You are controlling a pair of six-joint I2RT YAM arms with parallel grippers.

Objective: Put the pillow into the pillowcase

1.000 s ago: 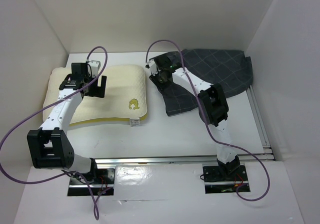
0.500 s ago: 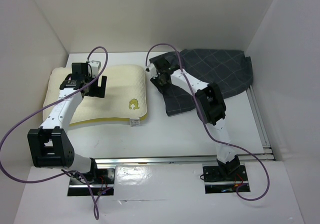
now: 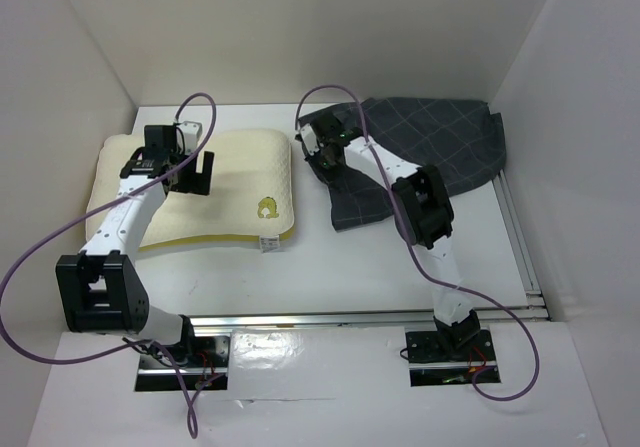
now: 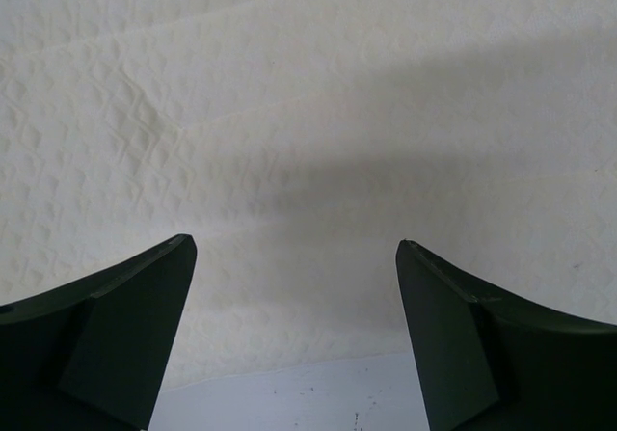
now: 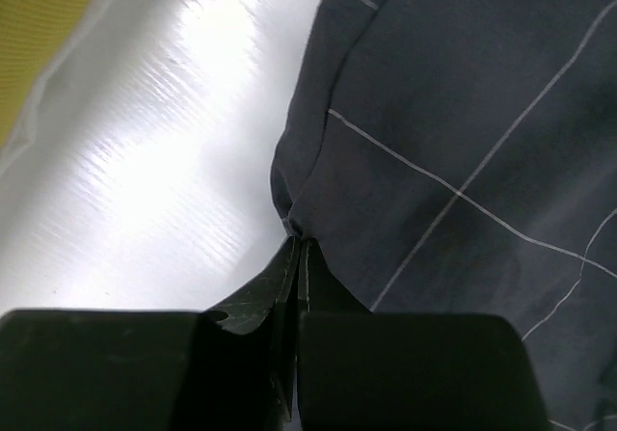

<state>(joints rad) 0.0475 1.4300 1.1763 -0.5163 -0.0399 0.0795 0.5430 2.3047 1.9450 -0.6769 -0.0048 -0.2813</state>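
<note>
The cream-yellow pillow [image 3: 225,192] lies flat at the left, its animal emblem [image 3: 267,207] and white tag near its front right corner. My left gripper [image 3: 203,172] is open above the pillow's middle; the left wrist view shows the pillow's quilted top [image 4: 308,132] between the spread fingers [image 4: 125,315]. The dark grey pillowcase [image 3: 430,157] lies at the back right. My right gripper [image 3: 322,152] is shut on the pillowcase's left edge; in the right wrist view the closed fingertips [image 5: 300,248] pinch the cloth [image 5: 463,142].
White walls close in the table on the left, back and right. A metal rail [image 3: 370,317] runs along the near edge by the arm bases. A strip of bare white table [image 5: 164,161] separates pillow and pillowcase.
The right gripper has shifted slightly at the pillowcase's left edge, tugging the cloth a little. The left arm and the pillow have not moved.
</note>
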